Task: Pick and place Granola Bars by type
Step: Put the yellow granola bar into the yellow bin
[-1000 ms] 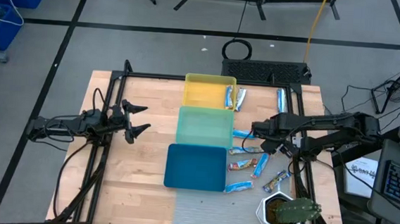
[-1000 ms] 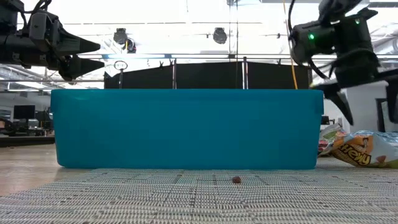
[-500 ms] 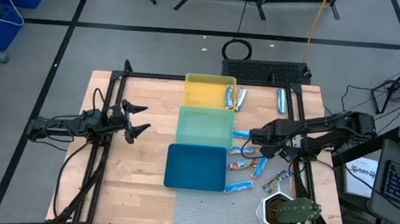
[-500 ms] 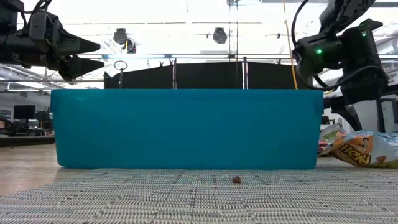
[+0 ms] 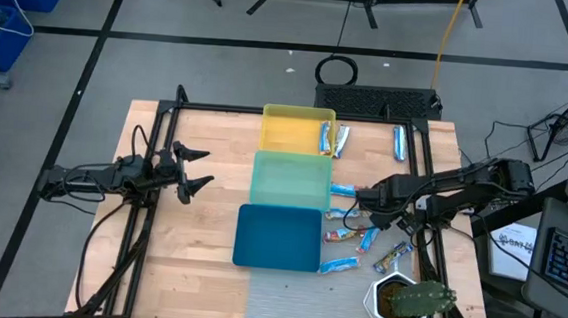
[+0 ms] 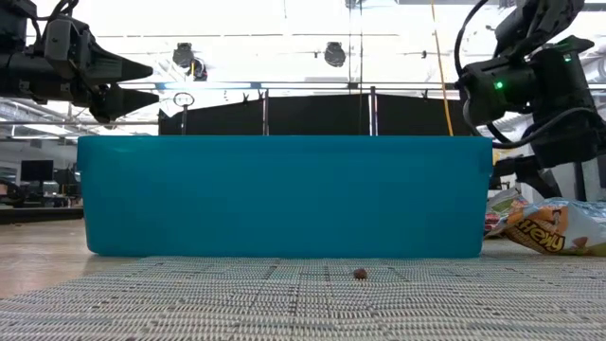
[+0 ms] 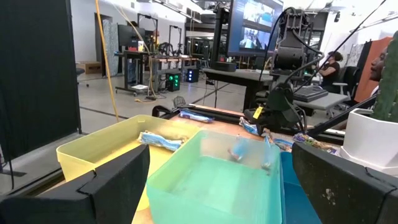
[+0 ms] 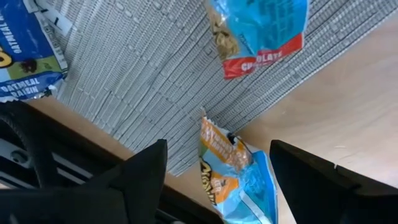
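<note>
Three trays stand in a row down the middle of the wooden surface: a yellow tray farthest from the low camera, a green tray in the middle and a blue tray nearest. In the low view the blue tray's wall fills the middle of the picture and hides most of what lies behind it. A white pot with a cactus stands at the near right corner, beside a grey ribbed mat.

The Granola Bars lie mostly scattered on the surface to the right of the green and blue trays. One more lies inside the yellow tray at its right side, another just outside its right wall, and one lies alone near the far right edge of the surface.

The right end effector hangs low over the scattered bars, just right of the green tray. Its fingers stand wide apart and hold nothing; the right wrist view shows an orange-and-blue bar between them on the wood, at the edge of a ribbed mat.

The left end effector waits over the left side of the surface, well apart from the trays, fingers spread and empty.
</note>
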Available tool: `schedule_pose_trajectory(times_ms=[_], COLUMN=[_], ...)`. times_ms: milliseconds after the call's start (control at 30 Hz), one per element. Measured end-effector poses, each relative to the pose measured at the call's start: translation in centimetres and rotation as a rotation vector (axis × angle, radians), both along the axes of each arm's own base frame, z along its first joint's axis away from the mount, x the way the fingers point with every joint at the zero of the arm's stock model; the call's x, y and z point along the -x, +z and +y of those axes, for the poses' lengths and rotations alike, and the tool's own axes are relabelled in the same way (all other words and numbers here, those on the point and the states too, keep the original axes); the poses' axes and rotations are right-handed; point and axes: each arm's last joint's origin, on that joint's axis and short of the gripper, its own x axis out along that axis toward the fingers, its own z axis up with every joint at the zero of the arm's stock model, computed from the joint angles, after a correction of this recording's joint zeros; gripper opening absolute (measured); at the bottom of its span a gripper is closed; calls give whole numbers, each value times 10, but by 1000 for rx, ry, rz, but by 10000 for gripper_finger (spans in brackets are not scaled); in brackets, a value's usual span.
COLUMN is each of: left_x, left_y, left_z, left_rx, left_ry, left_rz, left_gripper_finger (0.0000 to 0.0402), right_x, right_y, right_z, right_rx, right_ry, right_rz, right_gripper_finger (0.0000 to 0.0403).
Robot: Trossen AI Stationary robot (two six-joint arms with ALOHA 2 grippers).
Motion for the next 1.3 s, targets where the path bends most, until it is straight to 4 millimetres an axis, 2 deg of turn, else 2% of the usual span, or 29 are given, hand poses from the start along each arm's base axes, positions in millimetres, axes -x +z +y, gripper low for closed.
schedule_pose_trajectory(times_ms=[300, 800, 1133, 1300], left_x=[0, 0, 0, 0], left_y=[0, 0, 0, 0], left_z=[0, 0, 0, 0], left_rx=[0, 0, 0, 0], left_ry=[0, 0, 0, 0], left_rz=[0, 0, 0, 0], left_gripper_finger=[392, 392, 392, 392], right_x=[-1, -5, -2, 1], right_y=[0, -1, -1, -2], right_z=[0, 0, -1, 0], right_rx=[1, 1, 33, 33], right_ry=[7, 6, -85, -99], right_rz=[-5, -58, -23, -9], right_gripper_finger=[233, 108, 69, 9])
